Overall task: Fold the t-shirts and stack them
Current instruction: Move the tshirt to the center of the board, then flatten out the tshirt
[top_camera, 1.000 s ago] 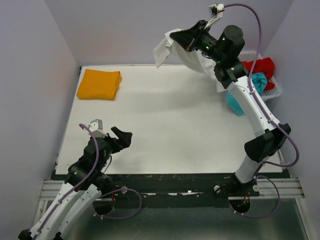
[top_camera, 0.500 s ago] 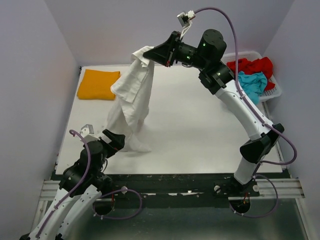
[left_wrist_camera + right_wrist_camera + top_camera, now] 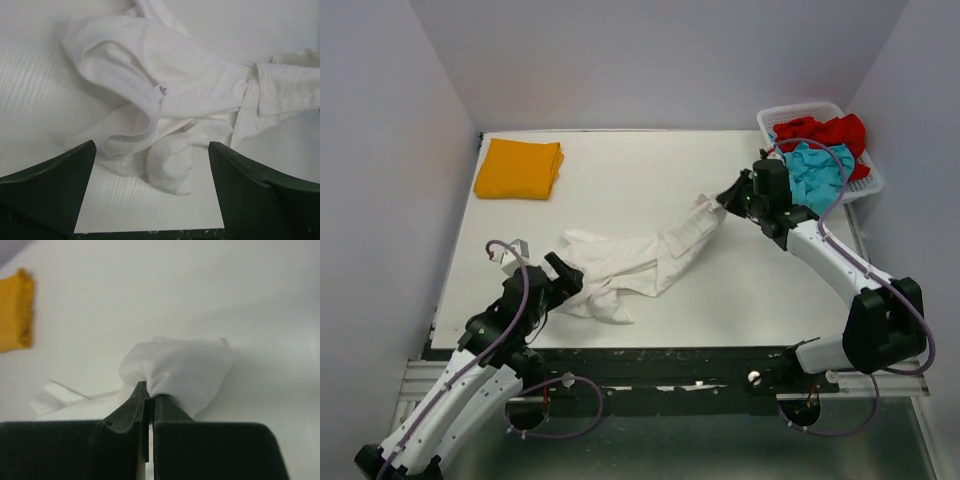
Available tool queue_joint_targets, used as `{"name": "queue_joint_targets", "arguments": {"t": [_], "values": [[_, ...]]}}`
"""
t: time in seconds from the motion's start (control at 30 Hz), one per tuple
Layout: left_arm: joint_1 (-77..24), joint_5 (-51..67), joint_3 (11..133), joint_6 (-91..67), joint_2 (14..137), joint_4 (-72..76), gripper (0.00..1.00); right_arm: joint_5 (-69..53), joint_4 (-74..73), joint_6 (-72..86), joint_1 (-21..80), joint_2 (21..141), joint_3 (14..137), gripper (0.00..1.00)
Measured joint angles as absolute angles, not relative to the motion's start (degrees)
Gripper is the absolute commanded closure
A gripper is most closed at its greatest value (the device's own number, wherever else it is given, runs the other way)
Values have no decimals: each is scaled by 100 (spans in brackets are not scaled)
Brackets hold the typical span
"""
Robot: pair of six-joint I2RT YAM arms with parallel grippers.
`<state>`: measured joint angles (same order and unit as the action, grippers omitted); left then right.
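The white t-shirt (image 3: 635, 255) lies crumpled in a long strip across the middle of the table. My right gripper (image 3: 723, 199) is shut on its far right end, low over the table; the pinched cloth (image 3: 177, 367) bunches just beyond the closed fingertips. My left gripper (image 3: 566, 275) is open and empty at the shirt's near left end; the collar with its label (image 3: 161, 90) lies between and beyond the fingers (image 3: 50, 192). The folded orange-yellow t-shirt (image 3: 519, 168) sits at the far left corner, also in the right wrist view (image 3: 15, 310). Red (image 3: 825, 130) and teal (image 3: 820, 168) t-shirts lie in the basket.
A white lattice basket (image 3: 868, 187) stands at the far right corner, just behind my right arm. The table's near edge (image 3: 650, 346) runs just in front of the white shirt's bunched end (image 3: 170, 167). Walls close in the table on three sides.
My right gripper has swung the white shirt from high at the back down onto the table and drawn it right. The shirt now lies stretched out. The left arm shifted slightly.
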<state>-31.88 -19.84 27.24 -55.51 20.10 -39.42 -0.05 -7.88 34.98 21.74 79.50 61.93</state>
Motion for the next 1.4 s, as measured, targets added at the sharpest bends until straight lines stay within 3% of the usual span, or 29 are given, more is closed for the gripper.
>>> {"name": "queue_joint_targets", "arguments": {"t": [0.13, 0.17, 0.2, 0.23, 0.27, 0.4, 0.67, 0.77, 0.9, 1.07, 1.17, 1.23, 1.4], "values": [[-3179, -1603, 2733, -5371, 3041, -3426, 1, 631, -967, 3625, 1452, 8307, 5277, 86], [-3168, -1516, 2742, -5319, 3208, -3334, 1, 834, -1039, 3632, 1391, 8438, 5227, 75], [-3159, -1339, 2762, -5238, 3450, -3205, 1, 1015, -1083, 3634, 1369, 8562, 5229, 59], [-3157, -1109, 2786, -5127, 3701, -3072, 1, 1186, -1116, 3638, 1369, 8661, 5247, 36], [-3157, -875, 2805, -5024, 3881, -2969, 1, 1365, -1214, 3645, 1378, 8735, 5297, 25], [-3227, 169, 2801, -4711, 4115, -2617, 1, 2008, -1579, 3601, 1398, 8755, 5546, 1], [-3988, 812, 1900, -5059, 3479, -2213, 5, 2290, -1929, 3282, 1391, 7411, 5295, 0], [-3988, 725, 1669, -5334, 3693, -1994, 15, 1594, -1662, 3015, 1391, 6836, 4851, 0], [-3988, 600, 1586, -5651, 4329, -1404, 35, 558, -1269, 2661, 1579, 6598, 4322, 0], [-3988, 226, 1619, -5975, 5142, -622, 54, 585, -1240, 2281, 2825, 7089, 4421, 0], [-3988, -12, 1715, -6049, 5618, -432, 76, 779, -1212, 2233, 3247, 7594, 4593, 2], [-3988, -137, 1890, -6084, 5948, -427, 100, 985, -1212, 2228, 3437, 7950, 4689, 5], [-3988, -309, 2403, -6042, 6613, -443, 100, 1564, -1249, 2191, 3782, 8759, 5019, 17]]}}
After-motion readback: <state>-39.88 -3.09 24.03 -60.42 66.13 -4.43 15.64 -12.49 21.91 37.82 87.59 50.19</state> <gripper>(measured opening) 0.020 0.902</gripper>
